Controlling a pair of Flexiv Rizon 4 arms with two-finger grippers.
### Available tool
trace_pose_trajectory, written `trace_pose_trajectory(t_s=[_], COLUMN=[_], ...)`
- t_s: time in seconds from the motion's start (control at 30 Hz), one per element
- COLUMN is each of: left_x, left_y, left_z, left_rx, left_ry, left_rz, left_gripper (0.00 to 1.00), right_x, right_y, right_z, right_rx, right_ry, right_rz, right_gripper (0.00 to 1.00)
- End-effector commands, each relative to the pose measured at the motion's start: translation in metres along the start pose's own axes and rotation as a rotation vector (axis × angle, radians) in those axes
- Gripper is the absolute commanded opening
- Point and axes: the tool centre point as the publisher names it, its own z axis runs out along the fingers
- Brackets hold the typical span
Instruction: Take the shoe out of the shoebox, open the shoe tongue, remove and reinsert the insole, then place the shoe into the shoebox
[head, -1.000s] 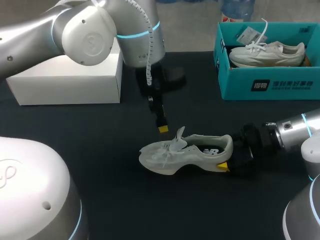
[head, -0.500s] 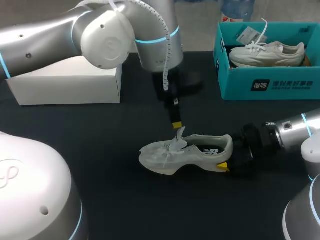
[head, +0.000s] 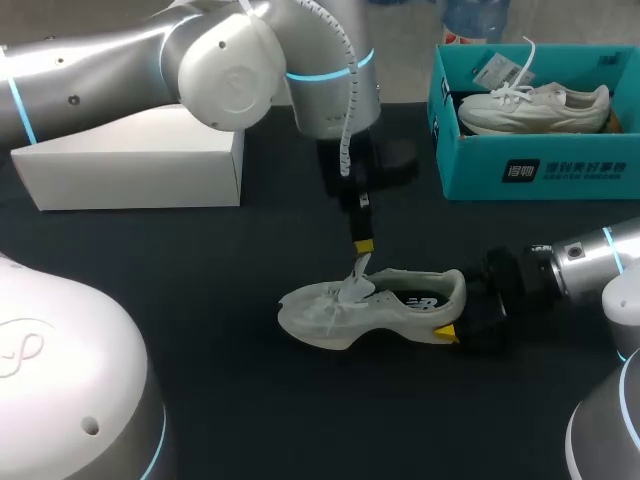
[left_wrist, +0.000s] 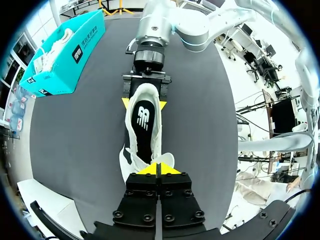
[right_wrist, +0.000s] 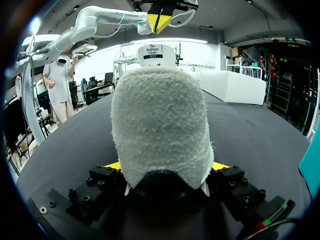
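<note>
A white sneaker (head: 345, 308) lies on its sole on the black table (head: 200, 300), toe to the left. Its dark insole (left_wrist: 143, 131) shows inside. My right gripper (head: 458, 315) is shut on the heel (right_wrist: 160, 125), one yellow tip on each side. My left gripper (head: 363, 246) hangs straight above the upright tongue (head: 357, 278) with its tips pressed together. In the right wrist view a small gap shows between those tips (right_wrist: 159, 22) and the tongue's label (right_wrist: 152, 52). The teal shoebox (head: 530, 170) at the back right holds a second white shoe (head: 535, 108).
A white box (head: 130, 165) stands at the back left, behind my left arm. Bare black tabletop lies in front of the sneaker and to its left.
My left arm has moved right until its gripper is over the tongue, and its fingers have shut. The right arm and the sneaker have stayed put.
</note>
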Motion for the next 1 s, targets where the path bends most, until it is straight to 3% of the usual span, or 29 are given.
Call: trace_pose_trajectory(t_s=[0.03, 0.17, 0.37, 0.6, 1.0], left_x=[-0.004, -0.008, -0.014, -0.021, -0.022], left_y=[-0.018, -0.040, -0.064, -0.067, -0.058], left_z=[0.006, 0.014, 0.045, 0.087, 0.126], left_rx=[-0.005, -0.006, -0.038, -0.096, -0.183], left_ry=[-0.001, 0.004, 0.018, 0.026, 0.023], left_rz=[0.026, 0.068, 0.117, 0.122, 0.130], left_gripper=[0.00, 0.00, 0.00, 0.00, 0.00], right_x=[-0.001, -0.001, -0.001, -0.001, -0.001], right_y=[-0.002, -0.002, -0.002, -0.002, -0.002], right_z=[0.002, 0.002, 0.002, 0.002, 0.002], right_rx=[0.002, 0.002, 0.002, 0.002, 0.002], right_ry=[-0.001, -0.001, -0.001, -0.001, -0.001], right_rz=[-0.001, -0.001, -0.001, -0.001, -0.001], right_gripper=[0.00, 0.00, 0.00, 0.00, 0.00])
